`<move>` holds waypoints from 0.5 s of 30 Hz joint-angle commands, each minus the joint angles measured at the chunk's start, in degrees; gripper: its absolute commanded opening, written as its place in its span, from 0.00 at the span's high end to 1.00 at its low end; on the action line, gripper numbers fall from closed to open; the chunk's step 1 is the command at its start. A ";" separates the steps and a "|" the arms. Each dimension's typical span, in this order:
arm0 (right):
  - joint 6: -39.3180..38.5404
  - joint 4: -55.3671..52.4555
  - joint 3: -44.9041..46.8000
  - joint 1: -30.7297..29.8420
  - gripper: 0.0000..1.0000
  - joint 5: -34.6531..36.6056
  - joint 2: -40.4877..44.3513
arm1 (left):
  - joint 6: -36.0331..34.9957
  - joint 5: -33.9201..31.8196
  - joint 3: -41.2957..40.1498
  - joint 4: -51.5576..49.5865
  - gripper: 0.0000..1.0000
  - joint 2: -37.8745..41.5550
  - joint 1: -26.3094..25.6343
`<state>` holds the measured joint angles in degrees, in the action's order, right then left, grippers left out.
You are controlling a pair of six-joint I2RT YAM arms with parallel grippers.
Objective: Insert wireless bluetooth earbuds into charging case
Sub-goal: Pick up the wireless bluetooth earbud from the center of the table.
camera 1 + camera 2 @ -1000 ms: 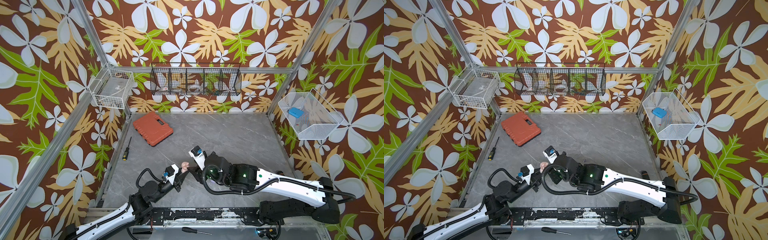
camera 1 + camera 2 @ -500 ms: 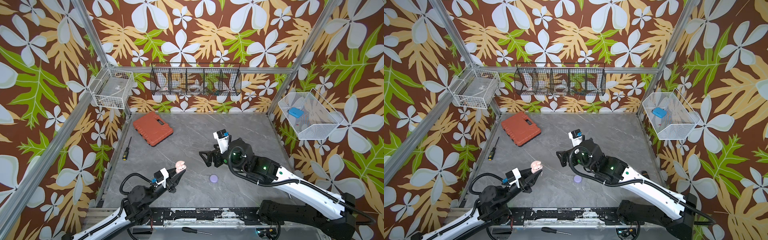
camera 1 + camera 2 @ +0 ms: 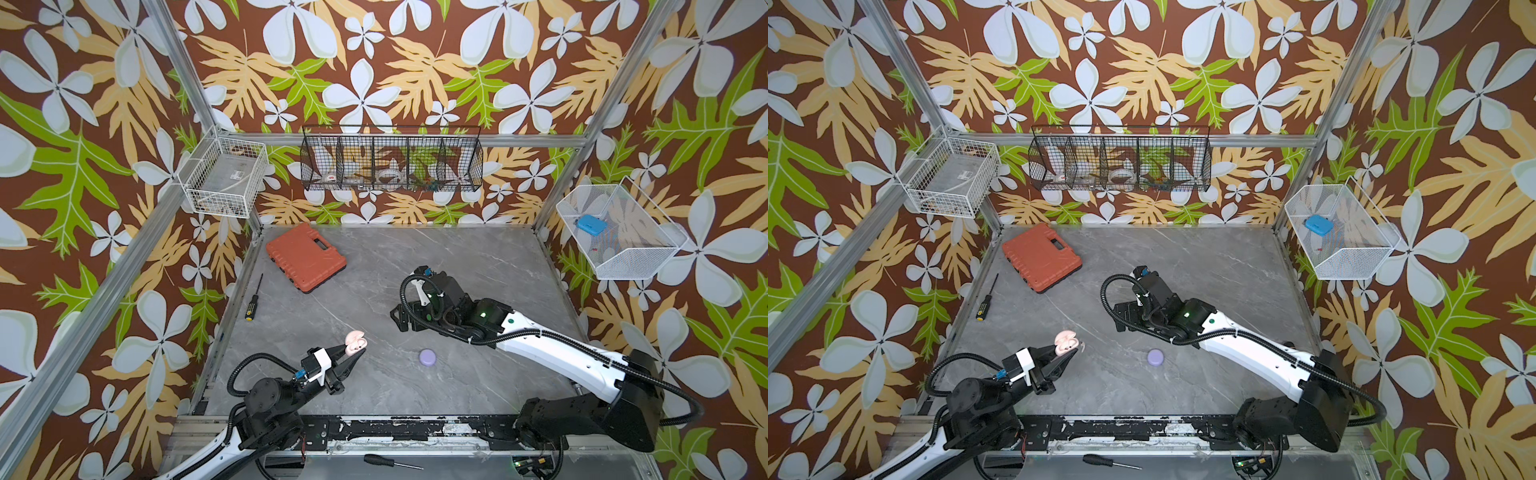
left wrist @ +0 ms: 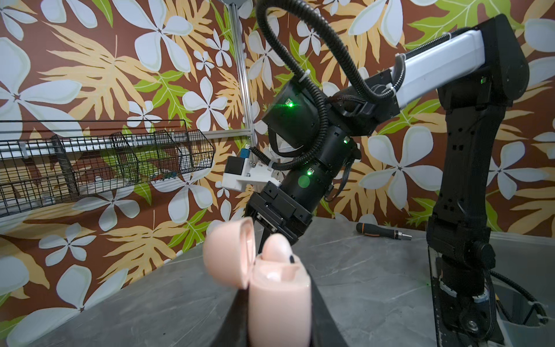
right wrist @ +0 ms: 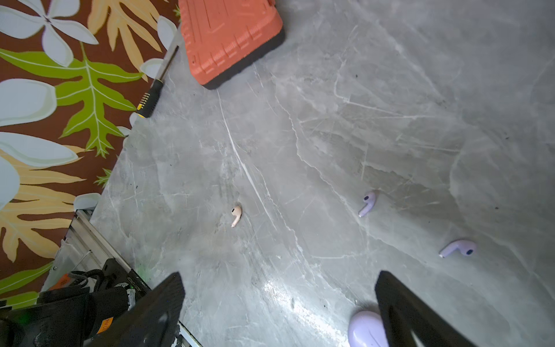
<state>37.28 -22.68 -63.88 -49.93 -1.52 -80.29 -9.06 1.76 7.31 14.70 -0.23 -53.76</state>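
Firmly, the left claw grips the open pink case; the right claw gapes empty, lavender case beside one finger.

The pink case stands upright, pinched in the left gripper, its lid hinged open and a pink earbud seated inside. On the table lie a second pink earbud, a lavender earbud, another lavender earbud and the closed lavender case, all apart.
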 commanded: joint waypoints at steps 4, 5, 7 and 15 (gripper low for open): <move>3.22 2.75 -0.61 -0.04 0.09 -3.96 -5.93 | -3.60 1.39 -0.81 -1.98 1.00 5.08 0.48; 3.33 2.90 -0.80 -0.07 0.11 -4.47 -7.04 | -4.05 1.79 -0.87 -2.26 1.00 5.13 0.95; 3.48 3.09 -1.69 -0.08 0.15 -5.18 -9.60 | -4.47 2.91 -1.14 -2.22 1.00 5.10 1.66; 2.53 1.99 -8.77 -3.12 0.29 -5.73 -21.41 | -5.53 3.13 -1.38 -1.56 1.00 5.13 2.76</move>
<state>40.23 -20.60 -70.54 -52.27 -7.44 -99.33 -13.54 4.62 6.09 11.40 -0.21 -51.40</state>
